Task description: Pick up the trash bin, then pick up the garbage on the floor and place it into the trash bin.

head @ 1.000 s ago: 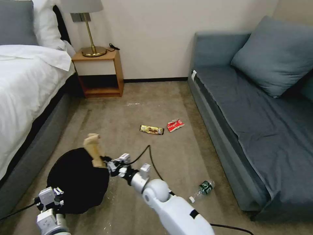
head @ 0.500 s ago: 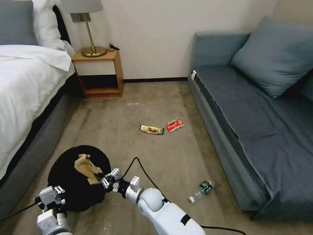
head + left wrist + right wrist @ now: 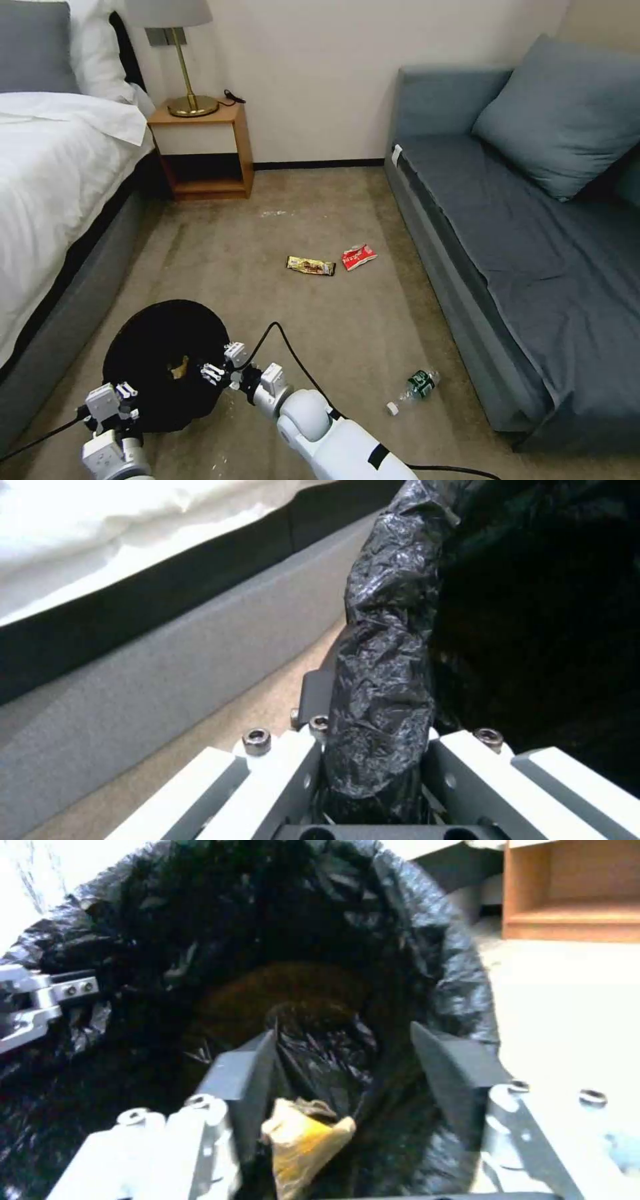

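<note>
The trash bin, lined with a crinkly black bag, is tipped with its mouth facing me. My left gripper is shut on its near rim; the left wrist view shows the black bag rim pinched between the fingers. My right gripper is at the bin's mouth and open, its dark fingers spread apart. The crumpled brown paper bag lies loose between them inside the bin; a scrap of it shows in the head view. On the carpet lie a clear bottle, a gold-brown wrapper and a red-white wrapper.
A bed runs along the left, close to the bin. A blue-grey sofa runs along the right, with the bottle near its base. A wooden nightstand with a lamp stands at the far wall. A black cable trails over the right arm.
The brown paper bag went from upright above the bin, in the right gripper, down into the bin. The right gripper lowered to the bin's mouth and let it go.
</note>
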Controlling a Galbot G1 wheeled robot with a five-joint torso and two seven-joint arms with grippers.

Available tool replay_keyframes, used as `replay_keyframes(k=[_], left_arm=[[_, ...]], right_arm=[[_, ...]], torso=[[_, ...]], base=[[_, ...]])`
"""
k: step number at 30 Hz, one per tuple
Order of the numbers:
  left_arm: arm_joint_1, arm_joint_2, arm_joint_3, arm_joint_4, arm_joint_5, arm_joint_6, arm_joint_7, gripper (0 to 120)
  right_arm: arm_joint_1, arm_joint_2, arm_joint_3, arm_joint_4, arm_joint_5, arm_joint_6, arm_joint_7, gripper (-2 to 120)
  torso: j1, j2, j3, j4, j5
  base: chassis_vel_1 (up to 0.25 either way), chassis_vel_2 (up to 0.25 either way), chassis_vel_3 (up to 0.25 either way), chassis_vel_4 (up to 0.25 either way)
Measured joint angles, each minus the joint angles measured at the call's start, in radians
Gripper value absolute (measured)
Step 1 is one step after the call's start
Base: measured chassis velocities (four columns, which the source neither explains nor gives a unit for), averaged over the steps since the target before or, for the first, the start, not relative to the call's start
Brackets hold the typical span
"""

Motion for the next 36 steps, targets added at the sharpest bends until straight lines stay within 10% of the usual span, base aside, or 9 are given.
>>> replay_keyframes(k=[11, 23, 36], left_arm=[[-0.01, -0.002, 0.001, 0.023, 0.026, -0.011, -0.002, 3], [-0.016, -0.022, 0.011, 0.054, 0.063, -0.034, -0.002, 3], [-0.01, -0.023, 0.002, 0.02, 0.079, -0.053, 0.001, 3]], right_arm=[[-0.087, -0.263, 0.12, 0.162, -0.149, -0.049, 0.041, 99], [-0.271, -0.453, 0.354, 0.261, -0.286, -0.066, 0.034, 100], [-0.424, -0.578, 0.747, 0.327, -0.612, 0.133, -0.461, 100]], torso=[[0.0, 0.0, 0.0, 0.0007, -0.0001], [0.0, 0.0, 0.0, 0.0006, -0.0001], [0.0, 0.0, 0.0, 0.0008, -0.0004]], base=[[0.0, 0.0, 0.0, 0.0], [0.0, 0.0, 0.0, 0.0], [0.0, 0.0, 0.0, 0.0]])
